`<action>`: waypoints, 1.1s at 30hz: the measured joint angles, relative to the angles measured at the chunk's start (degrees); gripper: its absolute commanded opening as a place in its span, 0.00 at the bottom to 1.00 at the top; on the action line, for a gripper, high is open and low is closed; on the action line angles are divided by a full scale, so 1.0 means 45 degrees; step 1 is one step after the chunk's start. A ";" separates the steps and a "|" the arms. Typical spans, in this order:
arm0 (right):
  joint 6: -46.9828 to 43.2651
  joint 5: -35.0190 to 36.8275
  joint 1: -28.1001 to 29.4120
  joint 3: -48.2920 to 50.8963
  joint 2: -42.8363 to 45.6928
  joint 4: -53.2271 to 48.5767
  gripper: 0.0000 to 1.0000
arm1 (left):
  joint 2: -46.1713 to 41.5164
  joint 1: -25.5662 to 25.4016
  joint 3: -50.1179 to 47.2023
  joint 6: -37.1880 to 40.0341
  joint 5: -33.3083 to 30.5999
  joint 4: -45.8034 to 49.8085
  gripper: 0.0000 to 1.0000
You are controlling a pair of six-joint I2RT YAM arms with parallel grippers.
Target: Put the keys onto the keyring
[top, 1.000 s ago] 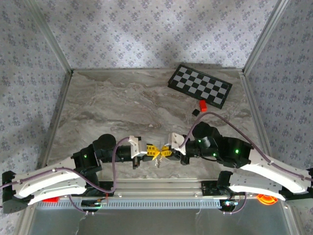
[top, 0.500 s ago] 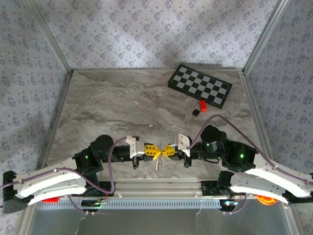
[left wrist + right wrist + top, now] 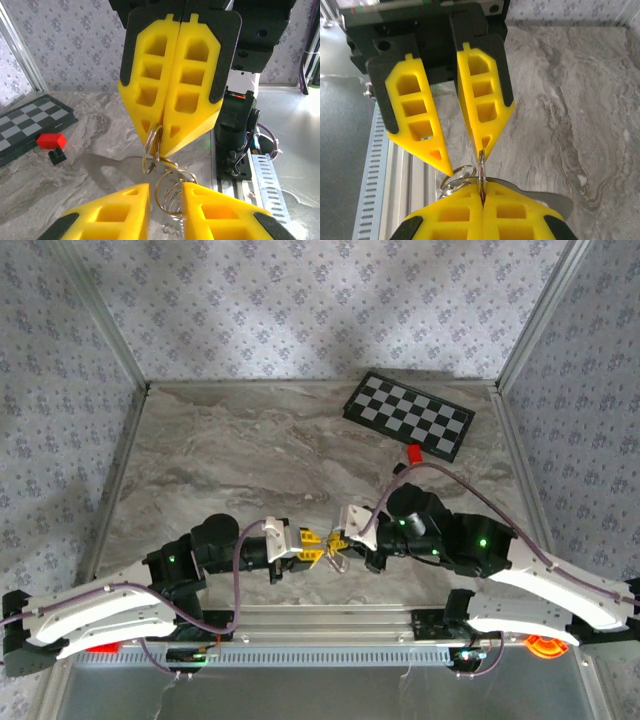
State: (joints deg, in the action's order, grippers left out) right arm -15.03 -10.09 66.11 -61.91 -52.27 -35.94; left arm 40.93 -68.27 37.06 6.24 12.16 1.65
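Marbled grey table [image 3: 250,460] inside patterned walls; a checkerboard [image 3: 408,417] lies at the far right with a red block [image 3: 51,141] and a black block [image 3: 57,156] just beside it, all well apart from the work.

Both arms meet over the near edge. The right gripper [image 3: 482,189] has its yellow fingers pressed together, clamping the keyring [image 3: 481,167], which stands edge-on and upright out of its tips. The left gripper [image 3: 466,161] faces it with its fingers parted and nothing clamped; one fingertip touches the top of the keyring, the other reaches down to a second small ring [image 3: 449,187] beside it. A flat silvery piece, which I judge to be one of the keys [image 3: 540,199], juts out sideways from under the right fingers.

Progress, as I judge it: ring and keys are lifted and presented between the grippers, so the threading step is in hand; I cannot tell whether any key is already on the loop; feeding a key through the coil and checking that it hangs remains.

Markings: no brand, label or legible writing on any item.
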 measured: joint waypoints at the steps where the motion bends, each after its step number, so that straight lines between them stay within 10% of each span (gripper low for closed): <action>1: -0.0068 0.0087 0.0063 -0.0121 -0.0146 -0.0170 0.00 | 0.0000 0.0000 0.0029 0.0000 -0.0010 0.0073 0.25; 18: -0.0874 0.0053 0.0427 -0.0787 -0.1088 -0.1608 0.00 | 0.0044 0.0000 0.0087 0.0189 -0.0034 0.0277 0.24; 33: -0.0869 -0.0044 0.0418 -0.0874 -0.1146 -0.1821 0.00 | 0.0432 -0.0024 0.0087 0.0374 0.0306 0.0257 0.00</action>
State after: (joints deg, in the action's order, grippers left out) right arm -18.94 -10.28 67.99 -65.84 -57.43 -44.14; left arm 42.87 -68.38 37.45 7.92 13.54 2.81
